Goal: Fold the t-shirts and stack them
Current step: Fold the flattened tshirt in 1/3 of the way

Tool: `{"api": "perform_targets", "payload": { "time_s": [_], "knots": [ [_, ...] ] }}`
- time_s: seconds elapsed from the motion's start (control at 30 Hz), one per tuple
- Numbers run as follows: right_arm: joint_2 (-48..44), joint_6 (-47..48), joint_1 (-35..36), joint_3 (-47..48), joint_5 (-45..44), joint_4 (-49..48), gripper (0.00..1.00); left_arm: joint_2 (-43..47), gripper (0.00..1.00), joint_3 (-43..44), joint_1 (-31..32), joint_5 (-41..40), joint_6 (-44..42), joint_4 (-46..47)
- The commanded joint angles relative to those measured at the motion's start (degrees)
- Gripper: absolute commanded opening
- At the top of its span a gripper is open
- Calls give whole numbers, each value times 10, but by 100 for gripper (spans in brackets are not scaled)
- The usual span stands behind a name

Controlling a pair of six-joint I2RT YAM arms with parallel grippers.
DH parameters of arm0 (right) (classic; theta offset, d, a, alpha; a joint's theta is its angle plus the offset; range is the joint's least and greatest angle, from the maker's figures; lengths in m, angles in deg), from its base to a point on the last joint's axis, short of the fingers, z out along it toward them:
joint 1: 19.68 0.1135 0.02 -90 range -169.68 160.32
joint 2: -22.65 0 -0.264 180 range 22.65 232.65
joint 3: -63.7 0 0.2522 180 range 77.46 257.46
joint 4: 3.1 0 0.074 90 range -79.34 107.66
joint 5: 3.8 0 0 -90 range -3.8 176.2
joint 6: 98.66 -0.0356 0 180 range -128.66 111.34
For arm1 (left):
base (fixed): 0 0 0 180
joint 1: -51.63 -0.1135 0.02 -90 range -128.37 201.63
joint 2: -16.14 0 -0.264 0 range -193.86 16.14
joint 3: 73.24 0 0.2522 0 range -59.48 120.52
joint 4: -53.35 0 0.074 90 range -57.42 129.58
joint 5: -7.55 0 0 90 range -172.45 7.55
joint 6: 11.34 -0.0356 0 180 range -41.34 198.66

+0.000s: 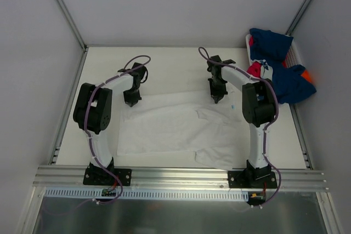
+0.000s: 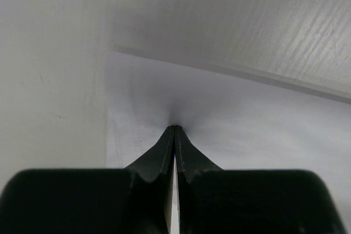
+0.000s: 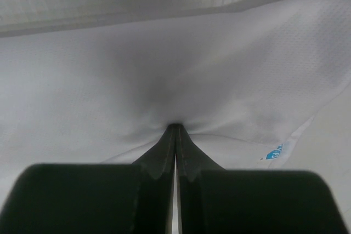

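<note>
A plain white t-shirt (image 1: 170,127) lies spread flat on the table between the two arms. My left gripper (image 1: 132,101) is at its far left edge, shut and pinching the white cloth, which puckers at the tips in the left wrist view (image 2: 175,127). My right gripper (image 1: 216,97) is at the far right edge, shut on the same shirt; the cloth gathers at its tips in the right wrist view (image 3: 175,125). The small blue neck label (image 3: 274,152) lies just right of it. Navy blue shirts (image 1: 271,45), a pinkish-red one (image 1: 254,70) and some orange (image 1: 308,75) are piled at the back right.
The pile sits in and over a white basket (image 1: 296,54) in the back right corner. Grey walls with metal frame posts enclose the table on three sides. An aluminium rail (image 1: 175,175) with both arm bases runs along the near edge.
</note>
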Motion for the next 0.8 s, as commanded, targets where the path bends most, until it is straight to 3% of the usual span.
{"api": "perform_targets", "payload": {
  "time_s": [0.0,0.27,0.47,0.77],
  "knots": [
    [22,4,-8,36,13,9,0,-20,0,27,-17,18,-14,-7],
    [99,10,-21,169,26,66,1,-85,0,112,-48,51,-34,-15],
    [204,14,-40,356,50,135,0,-155,0,239,-72,68,-49,-45],
    [249,15,-78,436,119,114,0,-261,0,419,-91,85,-62,-94]
  ]
}}
